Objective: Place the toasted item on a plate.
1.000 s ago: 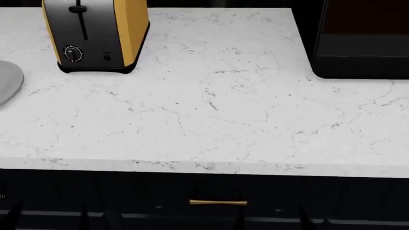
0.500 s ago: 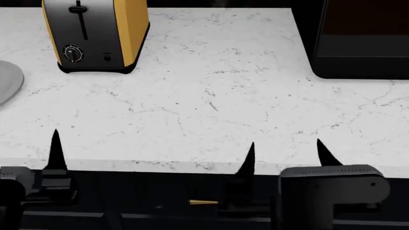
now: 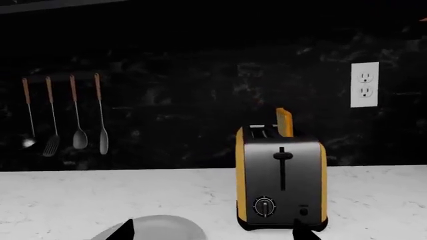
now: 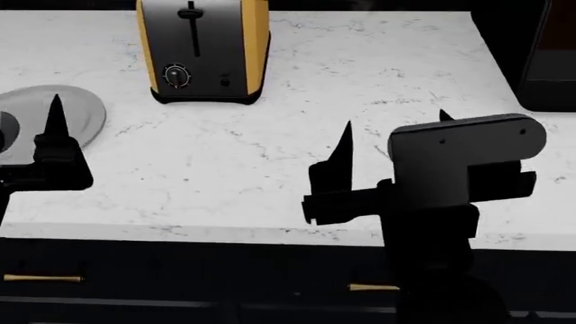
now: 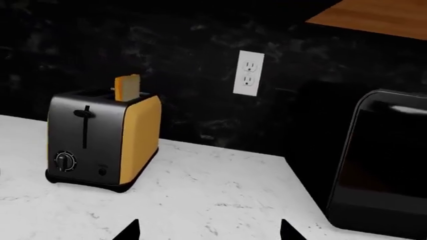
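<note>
The toasted item (image 3: 285,122) is a tan slice with an orange crust, standing up out of the right-hand slot of the black-and-yellow toaster (image 3: 280,182); it also shows in the right wrist view (image 5: 127,87). In the head view the toaster (image 4: 202,47) is cut off at the top and the slice is out of view. The light-grey plate (image 4: 88,111) lies on the counter left of the toaster, and shows in the left wrist view (image 3: 163,227). My left gripper (image 4: 32,125) is open and empty over the plate's near edge. My right gripper (image 4: 394,121) is open and empty over the counter, right of the toaster.
A black appliance (image 4: 549,61) stands at the counter's right end, and shows in the right wrist view (image 5: 383,165). Several utensils (image 3: 67,115) hang on the dark back wall. A white outlet (image 3: 364,84) sits right of the toaster. The counter's front edge (image 4: 225,236) runs below both grippers.
Both arms have risen from below the counter edge to over the counter. The head view has shifted, so toaster and plate sit further right in it.
</note>
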Controlling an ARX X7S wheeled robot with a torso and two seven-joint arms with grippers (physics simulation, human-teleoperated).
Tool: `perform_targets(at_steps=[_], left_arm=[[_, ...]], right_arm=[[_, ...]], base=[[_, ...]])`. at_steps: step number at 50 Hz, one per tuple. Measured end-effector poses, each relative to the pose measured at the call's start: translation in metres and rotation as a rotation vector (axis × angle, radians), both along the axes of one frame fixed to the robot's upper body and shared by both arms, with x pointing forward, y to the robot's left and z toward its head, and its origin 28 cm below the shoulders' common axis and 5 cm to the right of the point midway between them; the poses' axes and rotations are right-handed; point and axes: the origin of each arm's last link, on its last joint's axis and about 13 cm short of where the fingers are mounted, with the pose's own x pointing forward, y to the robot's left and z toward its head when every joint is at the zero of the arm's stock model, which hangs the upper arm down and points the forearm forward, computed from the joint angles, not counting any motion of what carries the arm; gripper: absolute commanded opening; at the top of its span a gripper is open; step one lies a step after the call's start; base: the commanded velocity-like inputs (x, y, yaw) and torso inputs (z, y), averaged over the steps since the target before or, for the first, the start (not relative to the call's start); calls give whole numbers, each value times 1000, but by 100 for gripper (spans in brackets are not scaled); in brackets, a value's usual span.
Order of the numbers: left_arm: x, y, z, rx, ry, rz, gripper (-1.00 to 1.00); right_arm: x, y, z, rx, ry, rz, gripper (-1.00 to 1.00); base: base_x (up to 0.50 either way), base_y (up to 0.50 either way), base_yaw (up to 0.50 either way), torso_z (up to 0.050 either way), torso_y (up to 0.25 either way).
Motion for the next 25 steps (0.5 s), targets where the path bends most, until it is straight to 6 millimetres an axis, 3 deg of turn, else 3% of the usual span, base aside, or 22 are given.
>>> perform_targets(at_steps=[9,25], left_arm=[[11,8,18,2,-1,21,100],[31,15,44,-3,-5,37,100]], right_arm=[[18,-2,18,-14,4,-4,100],[30,-7,50,-18,-7,-23,100]], base=[[0,500,0,50,61],[5,500,0,50,62]])
